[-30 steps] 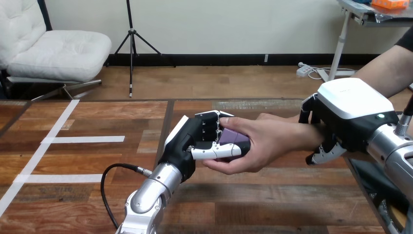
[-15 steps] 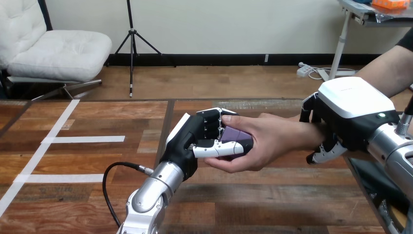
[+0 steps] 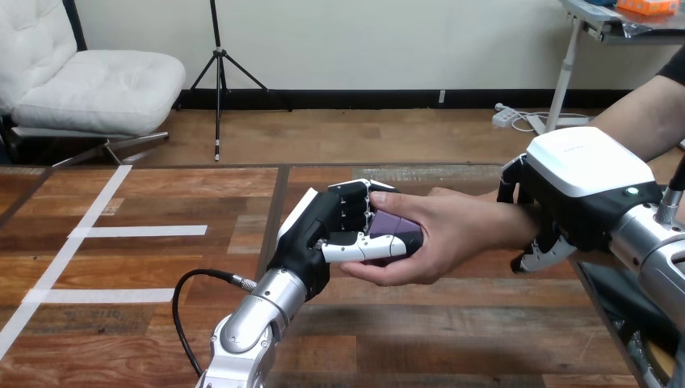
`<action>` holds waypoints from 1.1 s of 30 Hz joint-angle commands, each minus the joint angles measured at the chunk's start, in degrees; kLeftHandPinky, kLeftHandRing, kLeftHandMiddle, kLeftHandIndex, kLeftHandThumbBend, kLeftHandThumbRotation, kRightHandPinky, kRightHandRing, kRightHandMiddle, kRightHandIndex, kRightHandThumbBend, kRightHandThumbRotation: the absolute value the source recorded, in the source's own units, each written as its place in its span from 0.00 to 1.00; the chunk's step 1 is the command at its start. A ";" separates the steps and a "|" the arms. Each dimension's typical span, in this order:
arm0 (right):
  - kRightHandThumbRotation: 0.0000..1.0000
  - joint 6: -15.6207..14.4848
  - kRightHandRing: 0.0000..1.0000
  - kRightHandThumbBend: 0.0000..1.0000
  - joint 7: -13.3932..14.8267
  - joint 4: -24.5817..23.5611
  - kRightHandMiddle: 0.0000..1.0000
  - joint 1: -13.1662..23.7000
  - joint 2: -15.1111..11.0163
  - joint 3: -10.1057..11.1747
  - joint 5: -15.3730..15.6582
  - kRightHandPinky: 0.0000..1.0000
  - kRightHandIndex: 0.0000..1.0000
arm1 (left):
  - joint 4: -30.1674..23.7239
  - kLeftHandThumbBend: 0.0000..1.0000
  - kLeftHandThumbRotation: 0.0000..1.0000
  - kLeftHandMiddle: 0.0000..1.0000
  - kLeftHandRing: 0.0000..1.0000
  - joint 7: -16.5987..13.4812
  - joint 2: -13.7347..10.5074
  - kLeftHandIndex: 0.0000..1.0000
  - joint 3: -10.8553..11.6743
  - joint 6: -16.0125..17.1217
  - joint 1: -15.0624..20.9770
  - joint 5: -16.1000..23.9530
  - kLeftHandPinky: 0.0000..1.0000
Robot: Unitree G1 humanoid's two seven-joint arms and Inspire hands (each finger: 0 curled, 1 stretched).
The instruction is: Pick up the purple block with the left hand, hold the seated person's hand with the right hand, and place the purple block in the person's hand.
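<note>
In the head view, the left hand [image 3: 317, 234] is hovering above the wooden table [image 3: 105, 323] at the middle. Its fingers and thumb are curling round the purple block [image 3: 394, 225] and gripping it. The block is sitting inside the person's hand [image 3: 464, 234], between that hand's thumb above and its fingers below, so both hands are touching the block. At the right, the right hand [image 3: 583, 174] is clasping the person's wrist [image 3: 517, 222], with its fingers wrapping over the top and its thumb curling underneath.

Left hand [image 3: 313, 236] and right hand [image 3: 583, 179] curl their fingers [image 3: 365, 247].
</note>
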State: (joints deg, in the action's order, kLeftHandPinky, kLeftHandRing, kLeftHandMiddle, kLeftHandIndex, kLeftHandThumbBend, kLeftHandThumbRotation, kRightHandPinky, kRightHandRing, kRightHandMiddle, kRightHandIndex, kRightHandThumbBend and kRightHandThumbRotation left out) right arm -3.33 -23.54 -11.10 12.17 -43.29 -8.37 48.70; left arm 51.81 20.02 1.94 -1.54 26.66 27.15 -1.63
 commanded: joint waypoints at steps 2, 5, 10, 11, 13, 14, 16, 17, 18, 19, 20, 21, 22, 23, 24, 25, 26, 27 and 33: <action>0.00 0.08 0.51 0.82 0.26 -1.92 0.56 4.17 -2.64 1.96 2.51 0.42 0.59 | -2.84 0.88 0.17 0.47 0.41 1.92 3.25 0.49 -2.95 1.33 3.31 0.93 0.35; 0.00 0.26 0.53 0.85 0.03 -2.17 0.59 4.01 -2.48 2.17 2.59 0.43 0.62 | -2.58 0.88 0.17 0.47 0.41 2.39 2.98 0.49 -2.91 1.08 3.48 0.85 0.35; 0.00 0.60 0.56 0.87 -0.04 -2.36 0.62 3.77 -2.27 2.45 2.30 0.45 0.66 | -2.09 0.88 0.18 0.47 0.41 2.69 2.38 0.49 -3.19 1.61 3.66 1.48 0.35; 0.00 0.69 0.57 0.88 0.00 -2.35 0.63 3.73 -2.29 2.45 2.34 0.46 0.66 | -2.03 0.88 0.19 0.48 0.42 2.72 2.24 0.50 -3.28 1.73 3.68 1.68 0.36; 0.00 0.82 0.58 0.89 0.00 -2.41 0.64 3.61 -2.30 2.49 2.30 0.47 0.67 | -1.96 0.87 0.19 0.49 0.43 3.44 1.62 0.51 -3.78 1.77 3.82 2.31 0.37; 0.00 0.86 0.60 0.90 -0.04 -2.46 0.66 3.55 -2.28 2.53 2.24 0.49 0.69 | -1.97 0.88 0.24 0.53 0.47 3.96 1.25 0.55 -4.08 1.72 3.91 2.64 0.39; 0.00 0.86 0.61 0.90 -0.29 -2.64 0.67 3.42 -2.25 2.64 2.03 0.51 0.70 | -1.97 0.88 0.27 0.56 0.49 5.38 0.77 0.58 -4.35 1.52 4.03 2.64 0.41; 0.00 0.83 0.62 0.90 -0.45 -2.74 0.68 3.36 -2.24 2.69 1.93 0.51 0.70 | -1.96 0.89 0.29 0.59 0.52 6.06 0.68 0.61 -4.31 1.41 4.05 2.41 0.43; 0.00 0.81 0.63 0.90 -0.57 -2.82 0.69 3.32 -2.22 2.73 1.86 0.52 0.71 | -1.96 0.89 0.31 0.62 0.55 6.55 0.63 0.63 -4.27 1.34 4.06 2.26 0.45; 0.00 0.85 0.64 0.90 -0.60 -2.87 0.70 3.27 -2.20 2.78 1.77 0.53 0.71 | -1.89 0.90 0.32 0.64 0.57 7.10 0.50 0.66 -4.27 1.45 4.09 2.19 0.46; 0.00 0.89 0.64 0.90 -0.61 -2.89 0.70 3.24 -2.18 2.82 1.74 0.53 0.72 | -1.84 0.90 0.33 0.66 0.59 7.39 0.42 0.68 -4.26 1.56 4.10 2.21 0.48; 0.00 0.93 0.65 0.90 -0.63 -2.91 0.71 3.22 -2.15 2.85 1.73 0.54 0.72 | -1.82 0.91 0.34 0.69 0.62 7.63 0.37 0.70 -4.22 1.63 4.11 2.23 0.50; 0.00 0.99 0.65 0.90 -0.60 -2.96 0.72 3.15 -2.12 2.91 1.70 0.54 0.72 | -1.70 0.91 0.35 0.70 0.63 7.85 0.18 0.72 -4.29 1.96 4.14 2.48 0.52; 0.00 1.04 0.67 0.90 -0.60 -3.00 0.73 3.10 -2.10 2.95 1.69 0.55 0.73 | -1.63 0.92 0.37 0.75 0.69 7.99 0.06 0.77 -4.32 2.18 4.16 2.67 0.57; 0.00 1.07 0.67 0.90 -0.60 -3.03 0.73 3.07 -2.08 2.98 1.69 0.56 0.73 | -1.58 0.92 0.38 0.77 0.71 8.12 -0.02 0.79 -4.31 2.32 4.17 2.81 0.59; 0.00 1.04 0.67 0.90 -0.69 -3.21 0.73 2.96 -2.06 3.05 1.65 0.56 0.74 | -1.50 0.93 0.39 0.79 0.72 8.20 -0.16 0.80 -4.35 2.50 4.18 3.02 0.61; 0.00 1.00 0.68 0.90 -0.78 -3.35 0.74 2.89 -2.04 3.10 1.64 0.57 0.74 | -1.47 0.93 0.39 0.80 0.74 8.26 -0.25 0.82 -4.36 2.59 4.17 3.12 0.63; 0.00 0.97 0.69 0.90 -0.84 -3.45 0.74 2.84 -2.03 3.12 1.63 0.57 0.74 | -1.45 0.93 0.40 0.82 0.76 8.30 -0.31 0.83 -4.37 2.65 4.17 3.18 0.65; 0.01 1.06 0.71 0.89 -0.41 -4.26 0.75 2.17 -1.71 3.60 1.13 0.59 0.74 | -1.17 0.93 0.42 0.88 0.84 8.88 -0.37 0.89 -3.87 2.94 3.97 2.66 0.74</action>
State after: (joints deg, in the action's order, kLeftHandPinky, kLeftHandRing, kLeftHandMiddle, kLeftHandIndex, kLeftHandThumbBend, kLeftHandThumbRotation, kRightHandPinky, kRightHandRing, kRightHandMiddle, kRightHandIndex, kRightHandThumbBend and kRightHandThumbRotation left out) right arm -2.18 -24.59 -11.49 12.04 -43.41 -8.30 50.13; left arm 51.84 27.69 0.10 -3.74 27.47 27.19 0.72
